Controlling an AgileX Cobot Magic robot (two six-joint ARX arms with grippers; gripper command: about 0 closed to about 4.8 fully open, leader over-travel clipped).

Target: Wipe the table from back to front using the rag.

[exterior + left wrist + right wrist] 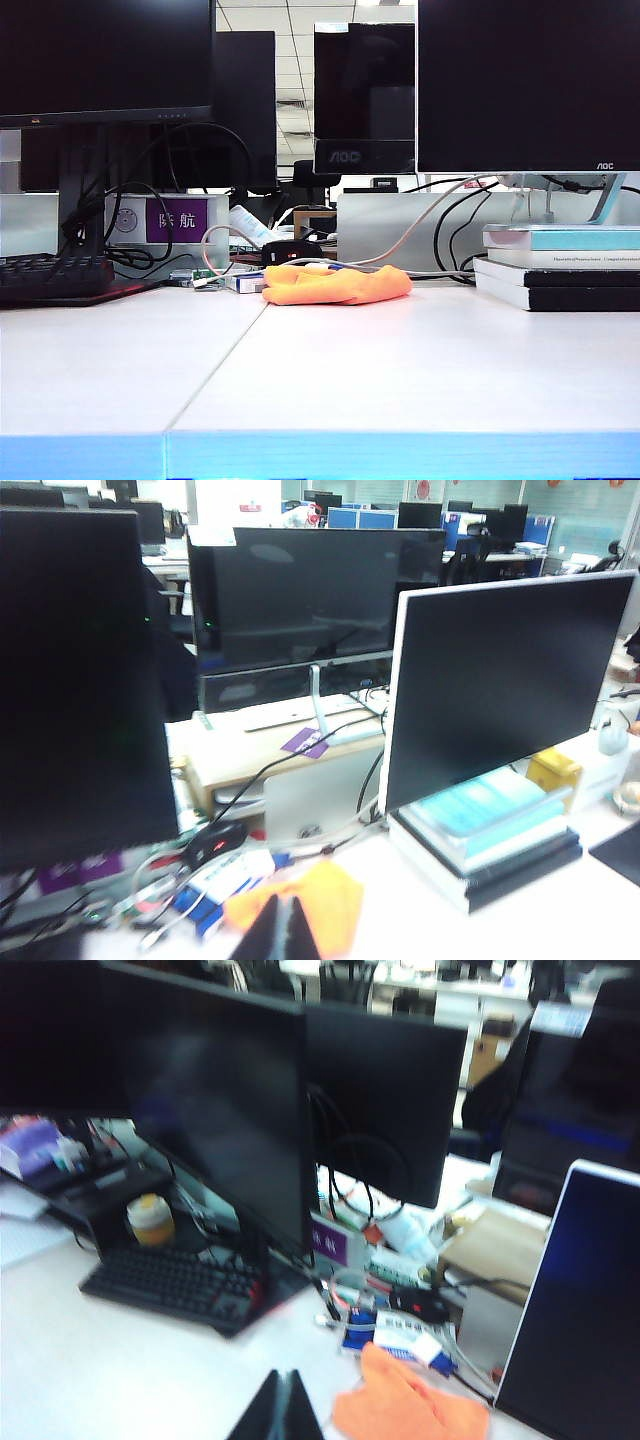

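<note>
Exterior view showed the rag (337, 285) lying bunched in a low orange heap on the table (400, 370), close to the back edge and a little past the seam line toward the right, just in front of the cables and small boxes (243, 282) that crowded that edge. A stack of books (560, 268) sat near the back right corner, well apart from the cloth, and a black keyboard (55, 277) lay toward the back left. Neither arm appeared in that view. Each wrist camera looked down past its own fingertips at the cloth: the left gripper (283, 932) hung above the table on the front side of the rag with its jaws pressed together, holding nothing, and the right gripper (282, 1408) hung likewise, also closed and empty. Wiping had apparently not begun. To do the step well, a gripper would probably need to come down on the heap's back side, press it flat without catching the cables, then draw it straight toward the blue front edge with even pressure.
</note>
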